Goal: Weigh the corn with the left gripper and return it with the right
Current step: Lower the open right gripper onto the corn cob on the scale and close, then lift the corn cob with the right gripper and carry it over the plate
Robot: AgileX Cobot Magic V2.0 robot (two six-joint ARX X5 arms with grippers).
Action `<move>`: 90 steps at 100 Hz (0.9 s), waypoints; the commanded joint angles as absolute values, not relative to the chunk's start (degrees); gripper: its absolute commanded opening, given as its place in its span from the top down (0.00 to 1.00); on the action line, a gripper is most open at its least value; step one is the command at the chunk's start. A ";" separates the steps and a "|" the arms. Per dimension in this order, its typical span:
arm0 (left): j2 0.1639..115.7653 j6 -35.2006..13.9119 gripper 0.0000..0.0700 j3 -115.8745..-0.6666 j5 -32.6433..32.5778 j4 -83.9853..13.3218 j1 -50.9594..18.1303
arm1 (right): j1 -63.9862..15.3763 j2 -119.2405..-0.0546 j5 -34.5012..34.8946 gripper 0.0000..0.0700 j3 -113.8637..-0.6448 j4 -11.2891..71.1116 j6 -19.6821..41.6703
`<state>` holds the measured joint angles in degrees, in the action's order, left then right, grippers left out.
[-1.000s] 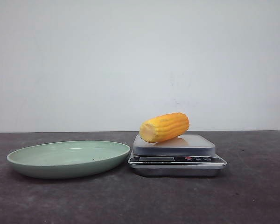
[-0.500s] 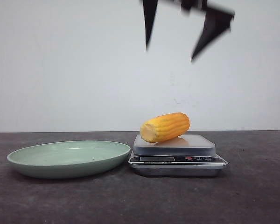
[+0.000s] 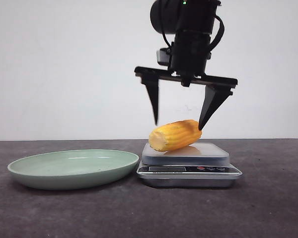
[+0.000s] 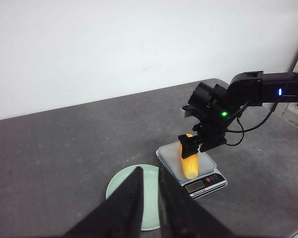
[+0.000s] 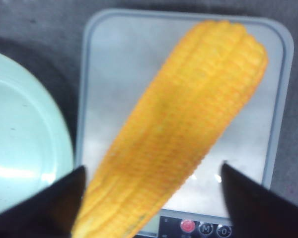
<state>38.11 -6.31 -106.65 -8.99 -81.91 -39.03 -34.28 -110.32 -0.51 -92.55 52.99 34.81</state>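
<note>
From the front, the corn (image 3: 175,135) lies on the scale (image 3: 188,166), at 3 o'clock from the green plate (image 3: 73,168). The right gripper (image 3: 178,124) hangs above it, jaws spread wide, holding nothing.

In the left wrist view, the left gripper (image 4: 148,198) seems nearly closed and empty, well apart from the scale.

In the right wrist view, the cob looks stiff, ridged and probably light; its middle is the best place to grasp.

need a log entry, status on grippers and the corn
Right gripper open, fingers straddling yellow-orange corn cob on silver scale. Left gripper shut, well away. Green plate empty; nothing in the way.
</note>
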 commanded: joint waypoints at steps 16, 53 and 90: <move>38.00 -6.72 0.99 -107.81 -8.93 -85.30 -39.44 | -34.65 -112.90 0.67 0.94 -94.02 52.82 34.06; 38.00 -6.76 0.99 -107.81 -8.95 -85.30 -39.44 | -34.83 -106.00 -1.52 1.00 -96.20 45.67 22.90; 38.00 -6.42 0.99 -107.50 -10.55 -85.27 -39.44 | -39.33 -97.71 0.49 1.00 -109.30 36.34 17.54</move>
<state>37.80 -6.70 -106.65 -9.61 -81.91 -39.03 -38.65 -94.72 -0.47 -108.05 35.66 19.29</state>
